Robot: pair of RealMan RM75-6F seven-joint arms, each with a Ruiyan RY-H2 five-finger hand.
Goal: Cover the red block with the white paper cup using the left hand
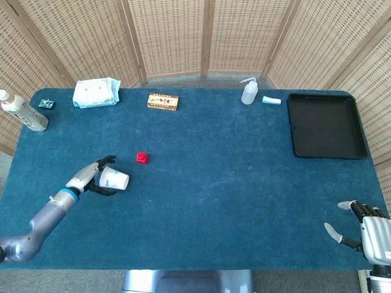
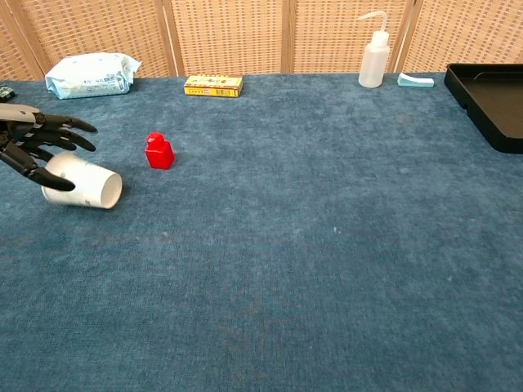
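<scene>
The white paper cup (image 1: 115,179) (image 2: 82,181) lies tipped on its side, base facing right, on the blue table. My left hand (image 1: 90,176) (image 2: 34,145) is open around the mouth end, fingers over the top and thumb at the near side. The red block (image 1: 142,158) (image 2: 158,152) stands on the cloth a short way to the right of the cup and farther back, apart from it. My right hand (image 1: 364,225) hangs at the table's near right corner with its fingers spread and nothing in it; the chest view does not show it.
Along the back edge are a tissue pack (image 1: 96,93), a yellow box (image 1: 162,101), a squeeze bottle (image 1: 248,91) and a small white-and-blue item (image 1: 272,100). A black tray (image 1: 325,126) sits at the back right, a lotion bottle (image 1: 22,112) at the far left.
</scene>
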